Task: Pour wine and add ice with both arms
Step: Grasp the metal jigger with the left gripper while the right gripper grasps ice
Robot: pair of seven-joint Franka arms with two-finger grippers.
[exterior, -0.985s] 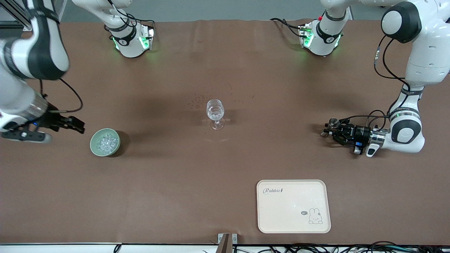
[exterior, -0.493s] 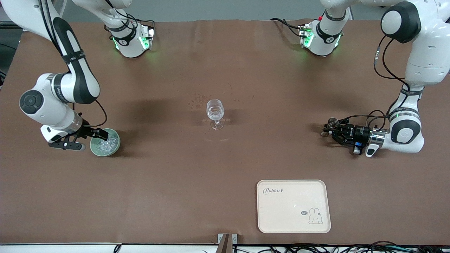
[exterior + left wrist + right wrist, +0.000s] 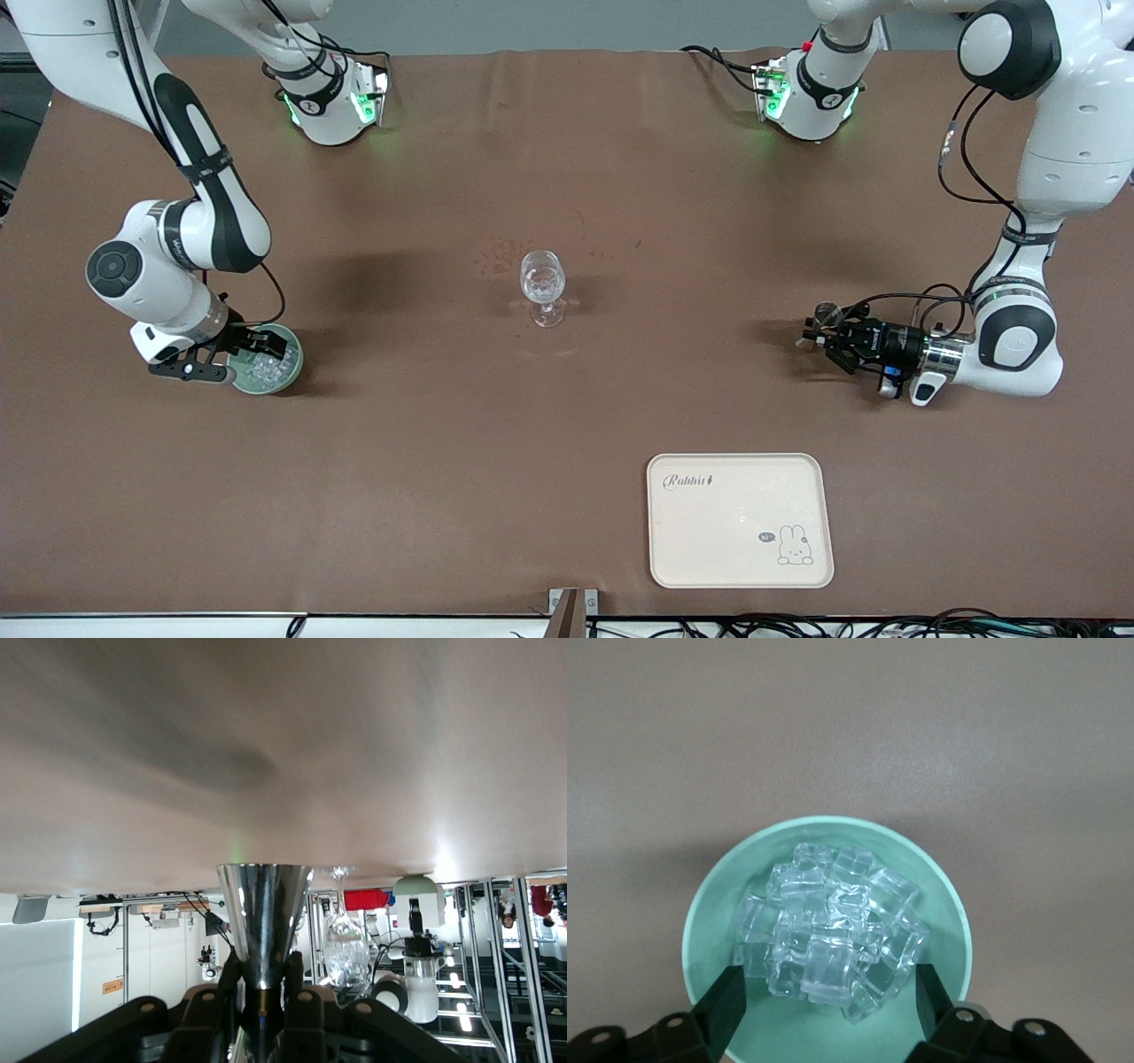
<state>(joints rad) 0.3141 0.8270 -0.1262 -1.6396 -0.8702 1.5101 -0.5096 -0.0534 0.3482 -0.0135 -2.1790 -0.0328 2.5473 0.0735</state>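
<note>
A clear wine glass (image 3: 542, 285) stands upright mid-table; it also shows far off in the left wrist view (image 3: 345, 943). A green bowl (image 3: 292, 363) holds the ice (image 3: 268, 365) toward the right arm's end. My right gripper (image 3: 255, 347) hangs low over that bowl. In the right wrist view it is open (image 3: 828, 997), with its fingers (image 3: 726, 1001) on either side of the ice heap (image 3: 833, 930) inside the bowl's rim (image 3: 709, 904). My left gripper (image 3: 819, 335) lies level, low over the table toward the left arm's end, shut (image 3: 264, 979) on a small steel cone-shaped cup (image 3: 264, 912).
A cream tray (image 3: 740, 567) with a rabbit drawing lies near the table's front edge, nearer to the front camera than the left gripper. The two arm bases (image 3: 328, 97) stand along the back edge. Brown cloth covers the table.
My right arm has swung in from the table's end and brought its open gripper down over the ice bowl. My left gripper with the steel cup has shifted slightly.
</note>
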